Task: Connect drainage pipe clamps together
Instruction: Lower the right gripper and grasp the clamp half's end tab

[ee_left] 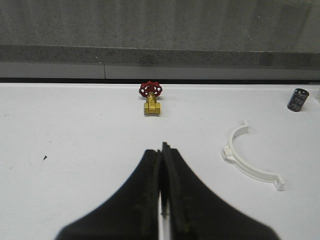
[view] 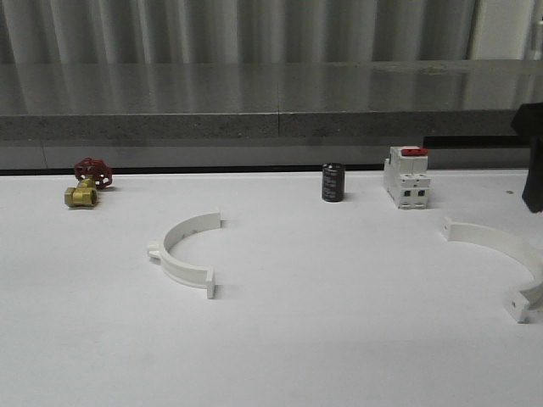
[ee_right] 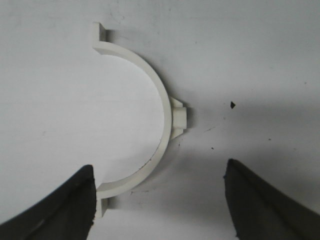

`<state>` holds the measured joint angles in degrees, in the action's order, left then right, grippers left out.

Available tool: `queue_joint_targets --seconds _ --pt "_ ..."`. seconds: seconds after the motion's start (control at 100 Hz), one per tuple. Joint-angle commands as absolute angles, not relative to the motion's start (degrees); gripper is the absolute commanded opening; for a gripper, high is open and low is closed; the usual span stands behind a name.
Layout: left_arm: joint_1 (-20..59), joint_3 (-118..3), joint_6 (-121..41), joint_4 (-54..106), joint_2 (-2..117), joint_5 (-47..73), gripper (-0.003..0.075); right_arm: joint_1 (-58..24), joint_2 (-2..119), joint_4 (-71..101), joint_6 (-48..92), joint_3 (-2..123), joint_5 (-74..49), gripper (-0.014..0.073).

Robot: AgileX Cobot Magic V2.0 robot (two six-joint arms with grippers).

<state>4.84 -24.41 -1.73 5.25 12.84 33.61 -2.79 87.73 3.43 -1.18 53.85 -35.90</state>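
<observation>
Two clamp halves lie well apart: left half [view: 188,252] near table centre, right half [ee_right: 145,120] at the right edge. Right gripper [ee_right: 160,200], spread wide, hovers directly above its half, the arc bulging toward three o'clock in its wrist view. Left gripper [ee_left: 163,187], pressed closed and empty, has its half at two o'clock.

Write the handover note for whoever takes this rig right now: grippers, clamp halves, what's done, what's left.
Left gripper: shut, empty, above bare table, aimed toward the brass valve.
Right gripper: open, empty, hanging over the right clamp half, not touching it.
Left clamp half: flat on the table, left of centre, untouched.
Right clamp half: flat near the table's right edge, far apart from the other.
Black cylinder and white switch stand at the back, not part of the job.
Done: nothing joined, nothing grasped.
Left: grasp each half, bring them together, mate the end tabs into one ring.
</observation>
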Motion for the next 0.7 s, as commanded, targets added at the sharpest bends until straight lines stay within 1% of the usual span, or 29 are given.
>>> queue_joint_targets --seconds 0.0,0.32,0.69 --pt "4.8 -25.8 -1.6 6.0 13.4 29.6 -0.0021 -2.7 89.5 3.3 -0.9 57.2 -33.5 0.0542" --pt "4.8 -25.8 -1.6 6.0 13.4 29.6 -0.0021 -2.7 97.9 3.3 -0.9 61.8 -33.6 0.0542" --pt "4.8 -25.8 -1.6 6.0 13.4 29.6 -0.0021 -2.7 102.1 3.3 -0.9 61.8 -32.6 0.0541"
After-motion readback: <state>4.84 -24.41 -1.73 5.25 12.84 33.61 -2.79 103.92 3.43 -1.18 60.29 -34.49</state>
